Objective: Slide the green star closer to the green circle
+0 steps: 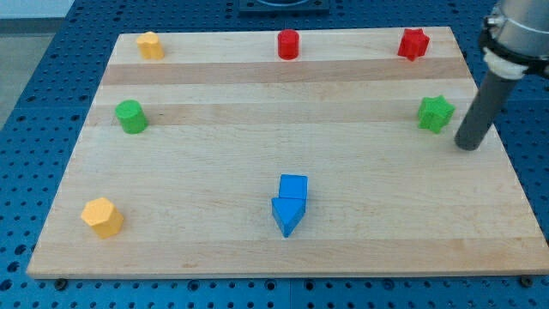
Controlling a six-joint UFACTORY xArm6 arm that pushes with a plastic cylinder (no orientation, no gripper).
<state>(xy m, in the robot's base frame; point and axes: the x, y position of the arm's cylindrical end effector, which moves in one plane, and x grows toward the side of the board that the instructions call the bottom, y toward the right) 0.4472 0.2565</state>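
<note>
We are moving our bare tip (pixel 468 146) just right of the green star (pixel 436 113); the green circle (pixel 131 117) is sitting far left, push pending.

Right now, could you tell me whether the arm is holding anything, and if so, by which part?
Nothing is held. My tip is moving on the board just to the view's right of the green star, apart from it.

Pale wooden board (pixel 283 249) fills most of the view, grain in long bands running left-right, a slightly darker band near the top. Under it: blue perforated work surface (pixel 39 103) with a regular hole grid, showing on all sides of the board. Dark fixture (pixel 281 5) cut off at the top centre edge, can't tell what. Light even, soft short shadows.
</note>
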